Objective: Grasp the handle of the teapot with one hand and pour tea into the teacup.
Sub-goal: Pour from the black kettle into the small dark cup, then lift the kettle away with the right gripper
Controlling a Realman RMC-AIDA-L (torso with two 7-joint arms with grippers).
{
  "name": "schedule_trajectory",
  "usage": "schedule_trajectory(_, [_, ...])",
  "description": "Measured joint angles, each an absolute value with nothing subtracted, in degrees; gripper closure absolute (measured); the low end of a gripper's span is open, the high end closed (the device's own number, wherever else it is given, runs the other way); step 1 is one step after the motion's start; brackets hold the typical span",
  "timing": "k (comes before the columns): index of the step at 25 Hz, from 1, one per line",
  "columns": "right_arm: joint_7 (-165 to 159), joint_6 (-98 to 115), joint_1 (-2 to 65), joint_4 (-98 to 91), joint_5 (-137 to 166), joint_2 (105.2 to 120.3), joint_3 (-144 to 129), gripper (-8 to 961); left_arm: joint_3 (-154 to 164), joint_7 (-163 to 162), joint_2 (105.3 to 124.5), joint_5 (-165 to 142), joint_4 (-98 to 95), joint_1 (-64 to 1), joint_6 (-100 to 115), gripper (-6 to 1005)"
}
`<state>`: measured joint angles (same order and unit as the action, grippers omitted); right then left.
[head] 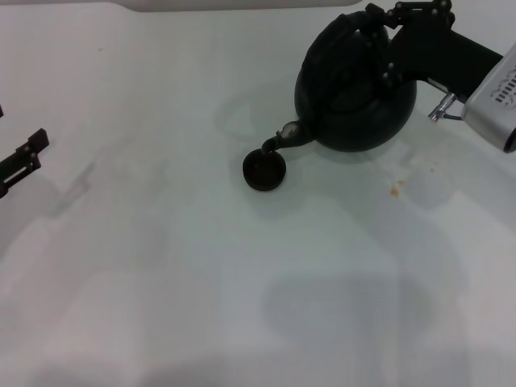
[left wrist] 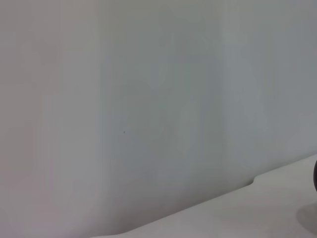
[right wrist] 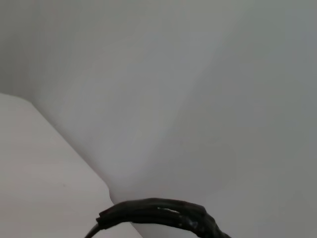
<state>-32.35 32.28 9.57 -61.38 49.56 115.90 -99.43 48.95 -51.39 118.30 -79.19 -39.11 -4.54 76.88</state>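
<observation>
Head view: the left gripper (head: 24,157) sits parked at the table's (head: 161,266) left edge – whether its fingers are apart or closed cannot be told; right of centre the teacup (head: 264,170) stands on the table, just under the spout of the tilted teapot (head: 355,89); at the far right, the right gripper (head: 379,36) clasps the handle (head: 364,40) – also visible in the right wrist view (right wrist: 158,213).

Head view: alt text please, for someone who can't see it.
The right gripper is at the handle of a black teapot on a white table, tipped so its spout hangs over a small dark teacup. The left gripper sits idle at the table's left edge.
</observation>
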Motion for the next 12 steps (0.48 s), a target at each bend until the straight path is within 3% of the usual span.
schedule_trajectory(12, [-28.7, 24.6, 8.3, -65.8, 49.8, 115.92, -104.0, 831, 49.0, -51.2, 118.30, -79.2, -39.0, -4.7, 76.9, 227])
